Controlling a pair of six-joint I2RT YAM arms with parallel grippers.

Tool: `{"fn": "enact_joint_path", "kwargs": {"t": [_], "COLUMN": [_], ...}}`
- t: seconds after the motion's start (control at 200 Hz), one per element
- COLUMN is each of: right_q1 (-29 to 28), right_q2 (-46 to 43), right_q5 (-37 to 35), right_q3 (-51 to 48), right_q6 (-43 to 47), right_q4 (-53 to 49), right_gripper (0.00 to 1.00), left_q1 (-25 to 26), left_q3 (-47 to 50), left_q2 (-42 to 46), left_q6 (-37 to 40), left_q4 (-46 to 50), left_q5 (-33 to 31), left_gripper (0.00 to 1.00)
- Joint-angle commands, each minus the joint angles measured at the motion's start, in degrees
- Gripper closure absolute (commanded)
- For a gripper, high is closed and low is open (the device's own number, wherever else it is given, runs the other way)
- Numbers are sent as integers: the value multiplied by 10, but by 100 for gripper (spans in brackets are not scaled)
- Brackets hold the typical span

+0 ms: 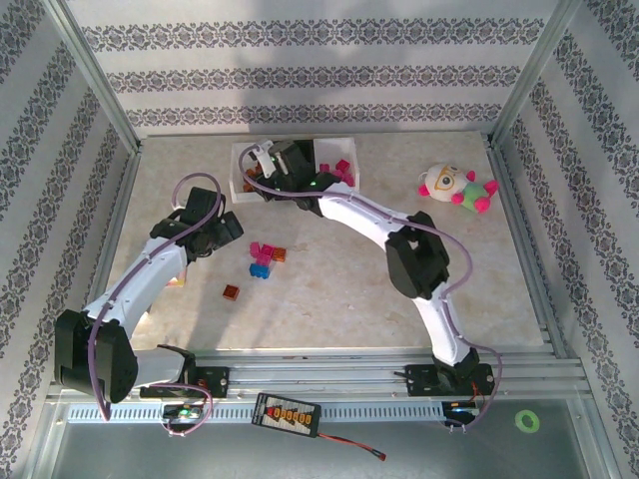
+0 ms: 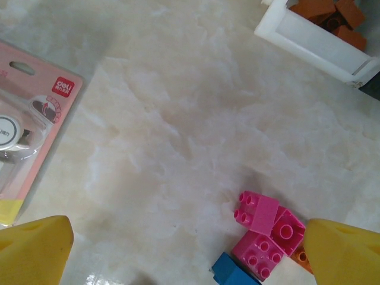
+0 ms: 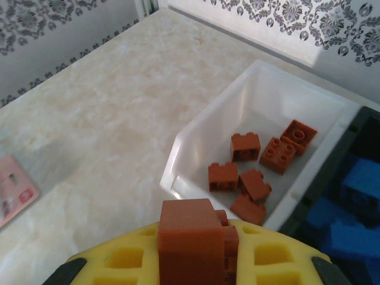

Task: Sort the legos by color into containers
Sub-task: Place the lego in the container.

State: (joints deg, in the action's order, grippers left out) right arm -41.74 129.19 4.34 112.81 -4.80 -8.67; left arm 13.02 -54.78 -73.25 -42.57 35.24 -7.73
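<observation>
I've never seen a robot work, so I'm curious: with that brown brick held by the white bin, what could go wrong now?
1. The right gripper grips the brown brick near the rim of the white bin. Released off-centre, it might bounce out, or land in the black bin alongside.
2. The left gripper hangs open beside pink bricks packed against a blue brick. Closing there would catch neither colour.
</observation>
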Motion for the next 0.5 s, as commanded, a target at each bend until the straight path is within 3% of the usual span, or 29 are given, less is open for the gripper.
{"fn": "enact_joint_path", "kwargs": {"t": [0.0, 0.29, 0.425, 0.494], "right_q1": [4, 8, 9, 9], "right_q2": [71, 222, 254, 261], "right_q5": [-19, -57, -57, -56], "right_q3": [82, 287, 332, 339], "right_q6": [-30, -53, -53, -54], "right_q4": [7, -36, -47, -48], "right_gripper": [80, 79, 79, 71], "left_q1": [-1, 3, 5, 6], "left_q3": [11, 35, 45, 49], "left_q2": [-2, -2, 0, 0], "left_q6": [-16, -25, -30, -34], "left_q4": [-11, 4, 5, 6], "left_q5": [1, 2, 9, 14], "left_gripper": [1, 1, 1, 1]}}
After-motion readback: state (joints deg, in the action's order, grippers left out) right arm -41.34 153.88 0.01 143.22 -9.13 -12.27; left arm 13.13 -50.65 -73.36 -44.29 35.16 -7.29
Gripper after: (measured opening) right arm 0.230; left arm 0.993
